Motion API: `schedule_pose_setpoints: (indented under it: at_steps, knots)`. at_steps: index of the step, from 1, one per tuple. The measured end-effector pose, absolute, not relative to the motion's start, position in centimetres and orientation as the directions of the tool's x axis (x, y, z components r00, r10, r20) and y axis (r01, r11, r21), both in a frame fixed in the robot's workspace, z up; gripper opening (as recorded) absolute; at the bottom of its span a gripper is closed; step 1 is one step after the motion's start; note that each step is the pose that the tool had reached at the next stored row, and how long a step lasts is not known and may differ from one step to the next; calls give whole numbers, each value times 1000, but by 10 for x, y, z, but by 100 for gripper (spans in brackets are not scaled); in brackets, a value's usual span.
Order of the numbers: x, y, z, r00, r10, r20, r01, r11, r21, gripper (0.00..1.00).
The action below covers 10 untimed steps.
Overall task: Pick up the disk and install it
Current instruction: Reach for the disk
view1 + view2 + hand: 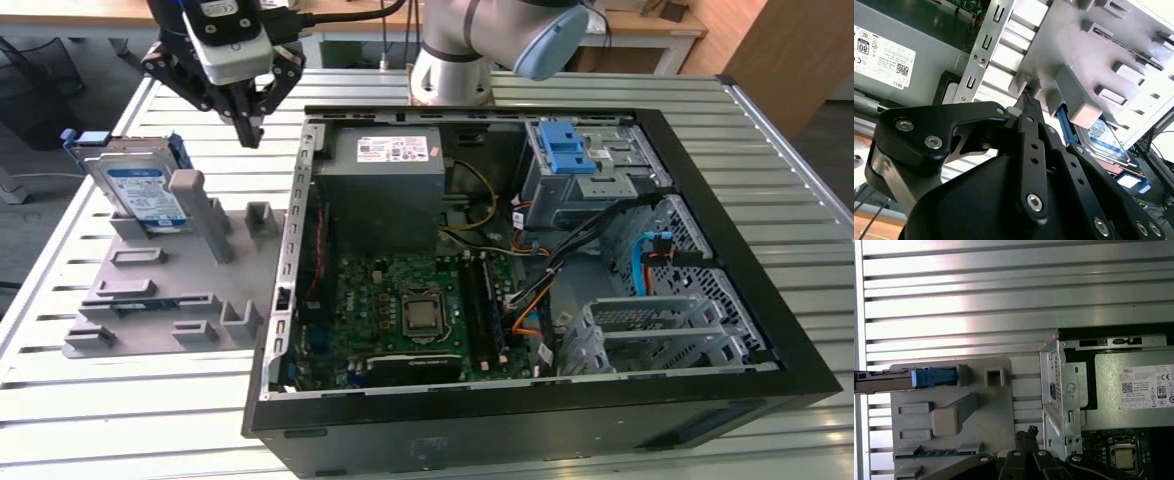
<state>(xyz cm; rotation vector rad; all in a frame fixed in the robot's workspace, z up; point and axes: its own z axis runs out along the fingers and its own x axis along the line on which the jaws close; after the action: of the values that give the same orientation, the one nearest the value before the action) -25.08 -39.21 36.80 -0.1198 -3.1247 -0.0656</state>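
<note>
We see the gripper (250,132) pinched narrow, holding nothing, hovering over the grey fixture (134,300). At its eight o'clock in the exterior view, the disk (140,190) stands on edge in a slot, probably so its top edge is free for grasping.

My end effector (250,128) is black. The disk (142,190) is silver with a white and blue label and a blue frame. The holder (147,300) is plain grey. The table (127,412) is shiny silver with long stripes. The computer case (534,422) is black, and its board (400,290) is green.
</note>
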Motion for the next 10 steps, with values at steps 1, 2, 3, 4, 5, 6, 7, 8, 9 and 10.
schedule_pose_setpoints:
  at_steps: [1,2,3,4,5,6,7,8,9,10]
  knots:
    - [-251,-392,368,-997,76,16,77,996,41,11]
    - [-251,-392,368,-997,76,16,77,996,41,11]
    - [-251,-392,368,-997,76,16,77,996,41,11]
    - [-251,-392,368,-997,76,16,77,996,41,11]
    - [-251,-392,368,-997,76,16,77,996,41,11]
    - [-251,-392,368,-997,76,16,77,996,41,11]
    - [-251,-392,368,-997,76,15,77,996,41,11]
    - [-252,-392,368,-997,76,16,77,996,41,11]
    - [-253,-392,368,-997,76,16,77,996,41,11]
    - [-254,-392,368,-997,76,16,77,996,41,11]
